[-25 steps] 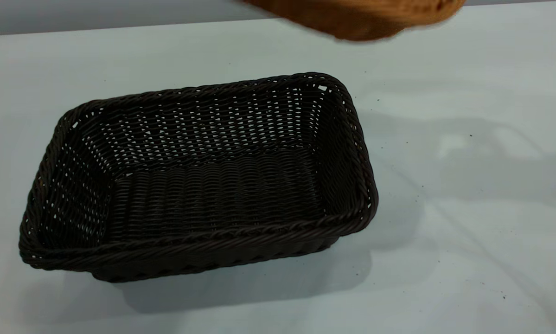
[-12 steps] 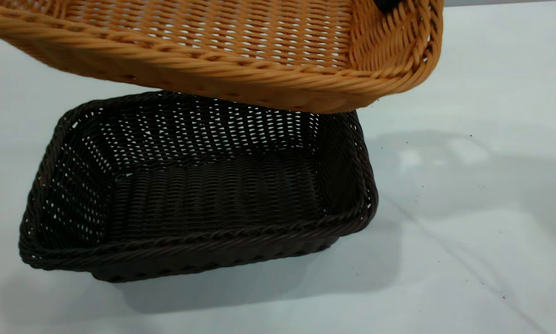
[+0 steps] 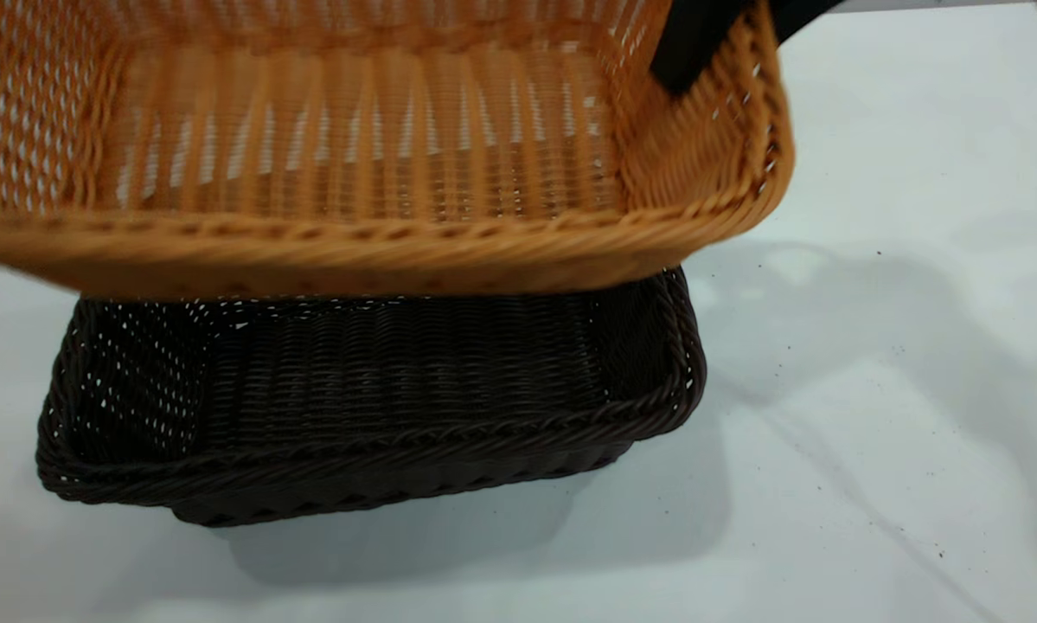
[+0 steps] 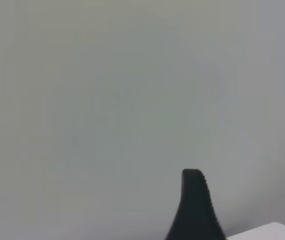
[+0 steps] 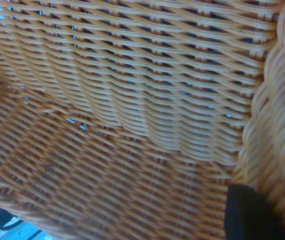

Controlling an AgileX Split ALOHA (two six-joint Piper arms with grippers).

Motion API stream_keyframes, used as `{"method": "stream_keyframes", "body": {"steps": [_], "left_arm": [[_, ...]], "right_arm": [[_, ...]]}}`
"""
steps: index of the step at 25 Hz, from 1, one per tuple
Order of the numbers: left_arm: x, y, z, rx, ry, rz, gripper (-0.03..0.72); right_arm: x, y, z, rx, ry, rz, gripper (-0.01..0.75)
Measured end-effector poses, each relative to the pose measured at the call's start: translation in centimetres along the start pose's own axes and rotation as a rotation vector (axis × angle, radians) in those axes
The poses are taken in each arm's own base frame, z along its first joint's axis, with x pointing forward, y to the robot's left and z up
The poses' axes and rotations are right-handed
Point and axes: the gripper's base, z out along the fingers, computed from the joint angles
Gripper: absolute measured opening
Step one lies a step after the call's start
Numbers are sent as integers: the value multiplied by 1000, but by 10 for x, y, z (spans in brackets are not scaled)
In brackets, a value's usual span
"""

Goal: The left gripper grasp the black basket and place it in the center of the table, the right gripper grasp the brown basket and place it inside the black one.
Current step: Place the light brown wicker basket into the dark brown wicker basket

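- Now brown basket hangs across upper frame, above black basket, hiding its far half.
- Right gripper at upper right; fingers clamped on brown basket's short-end wall.
- Black basket sits on tabletop, lower left-centre.
- Left gripper: over bare tabletop; fingers' state can't tell.

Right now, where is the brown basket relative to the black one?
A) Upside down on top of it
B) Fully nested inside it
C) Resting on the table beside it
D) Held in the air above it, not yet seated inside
D: the brown basket hangs above the black basket, held at its right end wall by the right gripper, opening upward, with the black basket's floor uncovered and its near rim clear beneath it.
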Motion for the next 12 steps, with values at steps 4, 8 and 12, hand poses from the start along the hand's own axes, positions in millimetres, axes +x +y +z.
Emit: {"method": "stream_keyframes", "body": {"steps": [4,8,12], "left_arm": [[-1,1,0,-14,-3,0,439],[-1,2,0,-21,-3,0,437],[-1,2,0,-21,-2,-6,424]], "right_arm": [[-4,-4,16,13,37,10,99],[-7,-9,29,6,70,27,99],[-9,-14,39,8,98,39,99]]}}
